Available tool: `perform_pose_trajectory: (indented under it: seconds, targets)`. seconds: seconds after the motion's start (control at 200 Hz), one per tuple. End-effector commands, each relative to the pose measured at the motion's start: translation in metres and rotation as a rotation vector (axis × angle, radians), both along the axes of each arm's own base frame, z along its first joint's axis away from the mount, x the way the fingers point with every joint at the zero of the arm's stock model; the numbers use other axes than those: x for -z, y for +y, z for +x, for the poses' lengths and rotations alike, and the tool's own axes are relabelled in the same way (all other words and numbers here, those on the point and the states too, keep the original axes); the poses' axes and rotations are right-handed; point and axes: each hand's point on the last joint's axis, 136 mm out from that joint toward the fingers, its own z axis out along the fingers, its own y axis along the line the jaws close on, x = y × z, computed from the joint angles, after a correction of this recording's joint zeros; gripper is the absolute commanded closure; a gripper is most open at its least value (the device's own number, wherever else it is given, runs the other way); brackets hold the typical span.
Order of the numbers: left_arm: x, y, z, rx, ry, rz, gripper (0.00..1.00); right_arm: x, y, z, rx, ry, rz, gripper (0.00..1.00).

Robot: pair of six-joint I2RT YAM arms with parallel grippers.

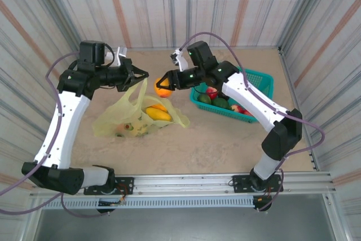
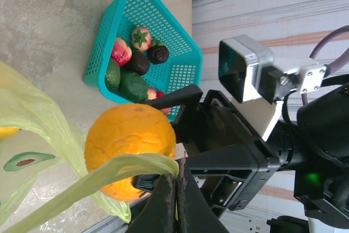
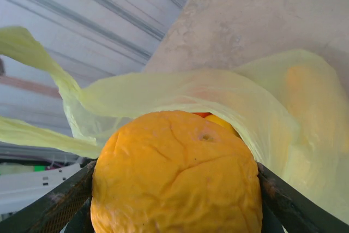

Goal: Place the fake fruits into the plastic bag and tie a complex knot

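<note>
Step in hand: loading fruit into the bag; nothing tied yet.

Left pincer [image 1: 144, 75] is fully closed, pinching one handle strip [image 1: 139, 91] of the plastic bag [image 1: 118, 121] and holding it up off the tabletop [image 1: 220, 139] so the mouth gapes toward the right. The bag body lies slumped left of centre, with a couple of yellow-orange fruits [image 1: 158, 112] already inside near the opening.

Right pincer [image 1: 164, 85] is spread wide and clamped on an orange [image 1: 163, 90], one finger on each side. The orange hangs just right of the lifted handle, at the far edge of the bag mouth. In the left wrist view it is touching or nearly touching the strip; can't tell which.

Teal mesh basket [image 1: 260, 78] sits on the right, well apart from the bag, with red, green and dark fruits [image 1: 217, 101] in it.

Progress, my read: early to middle, as most fruits are not bagged.

Next move, my read: bring the orange nearer and left over the opening, lower it past the handle, then release. The left pincer needs to hold the strip high. Risks: the orange snags the thin film or rolls out onto the tabletop.
</note>
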Motion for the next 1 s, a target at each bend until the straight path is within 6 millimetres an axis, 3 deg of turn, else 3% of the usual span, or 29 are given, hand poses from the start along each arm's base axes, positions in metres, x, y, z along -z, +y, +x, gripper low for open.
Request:
perform_pose_trajectory:
  seconds: [0.0,0.25,0.506,0.771,0.992]
  targets:
    - [-0.014,0.005,-0.009,-0.002,-0.045,-0.004,1.0,0.014,0.012,-0.016,-0.112,-0.02,-0.015,0.37]
    - [-0.014,0.008,-0.017,-0.006,-0.042,-0.003,1.0,0.076,0.029,-0.04,-0.2,-0.028,-0.17,0.36]
    - [-0.008,0.01,-0.03,-0.001,-0.026,-0.01,1.0,0.124,0.026,-0.022,-0.122,-0.023,-0.299,0.37]
    - [0.004,0.014,-0.045,0.005,-0.003,0.009,1.0,0.122,0.043,-0.007,-0.112,0.017,-0.242,0.36]
    - [0.012,0.022,-0.039,-0.026,0.01,0.04,1.0,0.116,0.101,-0.034,-0.206,0.048,-0.154,0.36]
